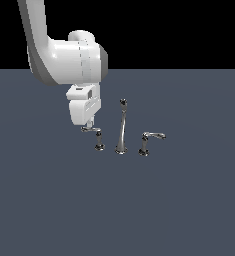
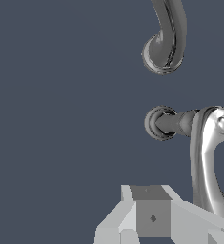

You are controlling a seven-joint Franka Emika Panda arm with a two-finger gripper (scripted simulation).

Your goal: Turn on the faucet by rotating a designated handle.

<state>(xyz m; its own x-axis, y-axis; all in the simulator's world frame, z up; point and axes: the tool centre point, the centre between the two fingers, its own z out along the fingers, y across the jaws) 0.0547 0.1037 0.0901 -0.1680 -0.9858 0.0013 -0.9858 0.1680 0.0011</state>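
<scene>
The faucet is a small chrome three-piece set on the grey floor. Its tall thin spout (image 1: 121,127) stands in the middle, and the twin handle (image 1: 148,140) with its arm pointing right stands on the exterior view's right. The designated handle (image 1: 96,136) is on the exterior view's left, on a short post, with its lever arm pointing left. My gripper (image 1: 89,123) hangs straight down right at the outer end of that lever arm. In the wrist view the handle's post and lever (image 2: 204,143) lie beside a grey finger (image 2: 151,217), with the spout (image 2: 166,43) beyond. The jaw gap is hidden.
The flat grey floor (image 1: 49,200) stretches all around the faucet. The white arm (image 1: 64,55) reaches in from the upper left of the exterior view.
</scene>
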